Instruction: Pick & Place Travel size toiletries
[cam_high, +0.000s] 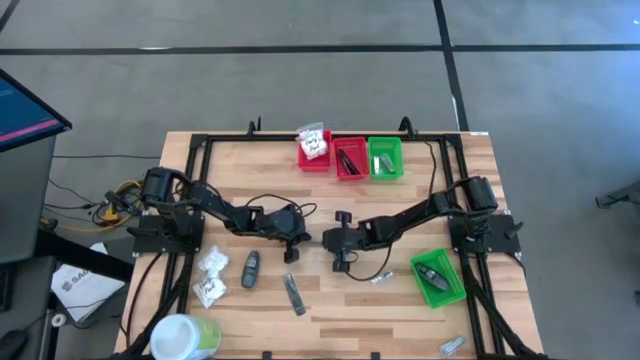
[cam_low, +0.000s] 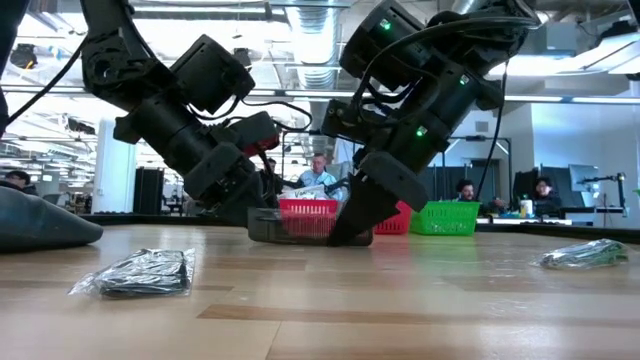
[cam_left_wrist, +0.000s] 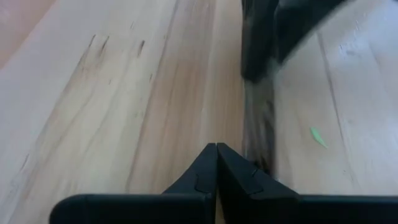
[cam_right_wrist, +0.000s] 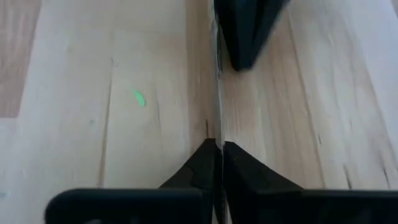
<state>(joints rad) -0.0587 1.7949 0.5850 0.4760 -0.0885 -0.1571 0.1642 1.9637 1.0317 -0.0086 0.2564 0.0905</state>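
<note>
Both grippers, left (cam_high: 296, 252) and right (cam_high: 340, 262), meet low over the middle of the table, fingers together, pinching one thin packet (cam_right_wrist: 217, 56) to lift it.

two dark robot arms come down from above onto the pale wooden table (cam_low: 330, 310). the left gripper (cam_low: 243, 212) and the right gripper (cam_low: 352, 232) both reach the tabletop, tips close together, in front of a red mesh plastic bin (cam_low: 308, 217). a green plastic bin (cam_low: 444, 217) stands further right. a crinkly clear-plastic packet with dark contents (cam_low: 140, 274) lies near the front left — a second crinkly packet (cam_low: 585, 254) lies at the right. people sit in the room behind.
</note>
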